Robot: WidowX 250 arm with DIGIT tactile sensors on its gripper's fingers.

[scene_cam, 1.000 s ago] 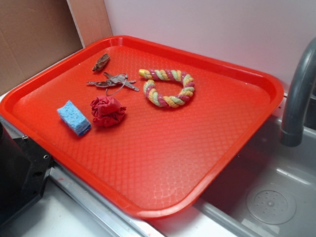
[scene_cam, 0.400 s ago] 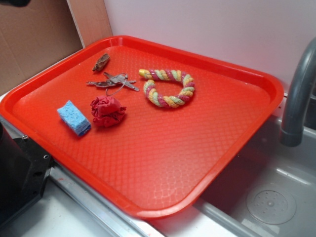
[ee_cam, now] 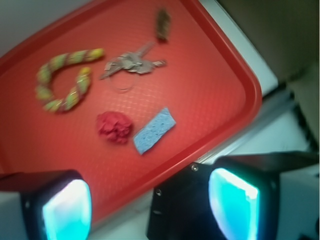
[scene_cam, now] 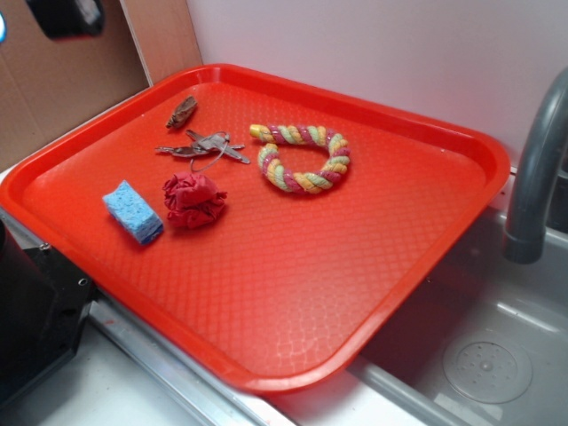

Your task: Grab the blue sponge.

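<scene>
The blue sponge (scene_cam: 133,211) lies flat on the red tray (scene_cam: 373,293) near its left edge, touching or nearly touching a red cloth wad (scene_cam: 193,199) on its right. In the wrist view the sponge (ee_cam: 154,130) lies beside the red wad (ee_cam: 115,127). My gripper (ee_cam: 150,205) is open and empty, high above the tray's left edge, its two fingers far apart. In the exterior view only a dark part of the arm shows at the top left corner (scene_cam: 67,16).
On the tray also lie a bunch of keys (scene_cam: 202,146), a small brown object (scene_cam: 182,111) and a coloured rope ring (scene_cam: 302,158). A black block (scene_cam: 35,311) stands left of the tray. A grey faucet (scene_cam: 537,169) and a sink (scene_cam: 484,355) are at the right.
The arm has come into the exterior view at the top left corner. Nothing on the tray has moved.
</scene>
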